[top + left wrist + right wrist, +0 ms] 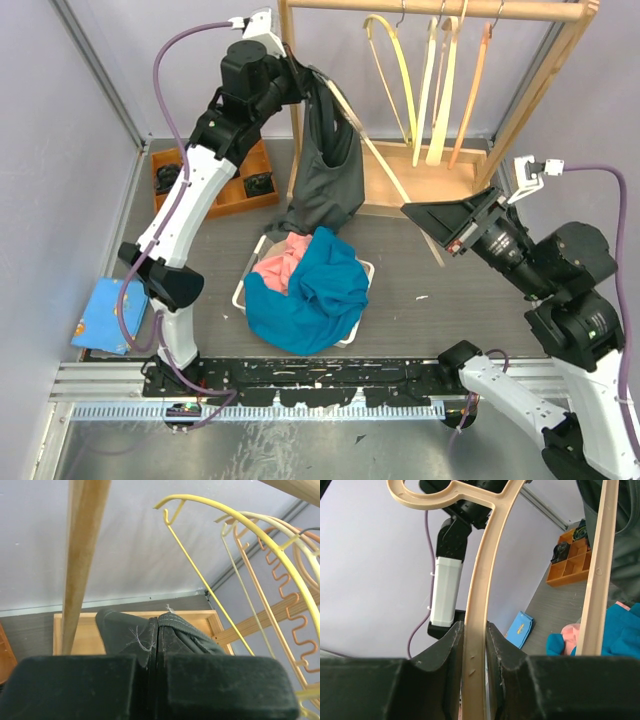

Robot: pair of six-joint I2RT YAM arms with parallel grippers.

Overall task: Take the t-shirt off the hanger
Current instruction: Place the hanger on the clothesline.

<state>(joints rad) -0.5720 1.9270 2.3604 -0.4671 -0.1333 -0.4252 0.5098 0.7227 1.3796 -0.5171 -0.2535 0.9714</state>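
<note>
Far left: orange organiser tray (215,180), not involved. left gripper (312,85) sits high by the far-left post of the rack (291,120), jaws pressed together on a fold of the dark t-shirt (330,170); wrist view shows fabric pinched at a seam. Shirt hangs from that pinch, draped over the far end of the beige hanger (385,165), tail reaching down toward the basket (241,292) of clothes. right gripper (440,222) is clamped on the hanger's near arm, hanger sloping down to the right. My read: hold the left pinch fixed and high, draw the hanger right and near along its own line so it slides out of the neck; no twisting, the hook could snag. Spare hangers (430,90) are near, stay off them
</note>
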